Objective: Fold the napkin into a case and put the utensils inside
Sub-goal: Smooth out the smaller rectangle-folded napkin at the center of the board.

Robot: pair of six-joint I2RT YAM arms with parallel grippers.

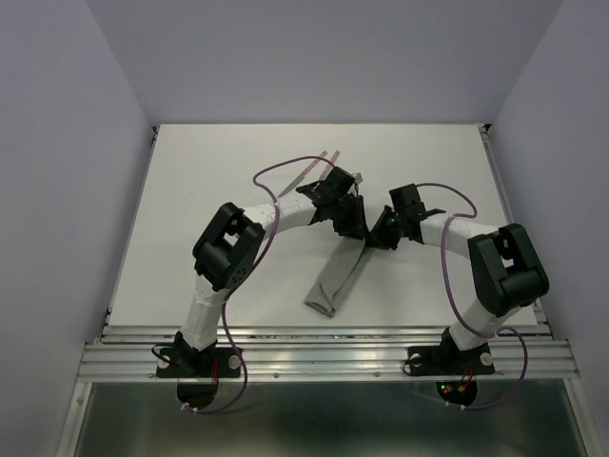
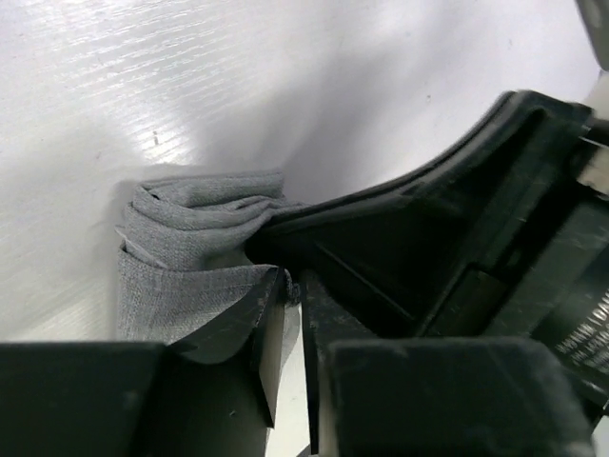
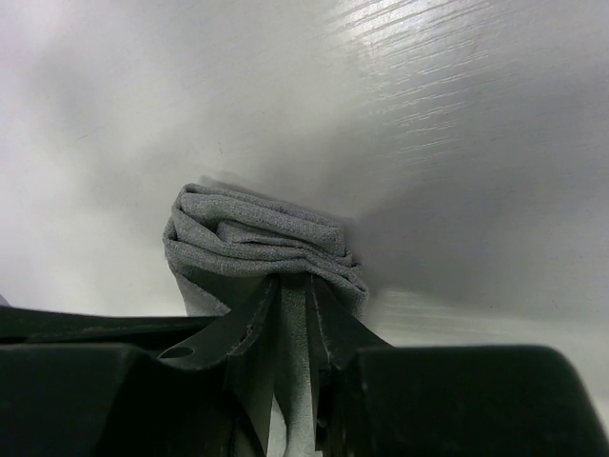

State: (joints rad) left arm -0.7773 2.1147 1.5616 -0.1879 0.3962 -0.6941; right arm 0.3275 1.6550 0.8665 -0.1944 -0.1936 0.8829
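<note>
The grey napkin (image 1: 333, 281) lies as a long narrow strip running from the table's middle toward the near edge. Its far end is bunched up (image 3: 257, 238) and my right gripper (image 3: 295, 286) is shut on it, with cloth pinched between the fingers. My left gripper (image 2: 295, 281) sits right beside that bunched end (image 2: 190, 238). Its jaws stand slightly open, with bare table showing in the gap. From above, the left gripper (image 1: 350, 228) and right gripper (image 1: 379, 236) nearly touch. The utensils' pink handles (image 1: 324, 164) show just behind the left wrist.
The white table (image 1: 209, 190) is closed in by pale walls at the back and both sides. A metal rail (image 1: 324, 357) runs along the near edge. Purple cables (image 1: 276, 171) loop over both arms. The right gripper's black body (image 2: 457, 238) fills the right of the left wrist view.
</note>
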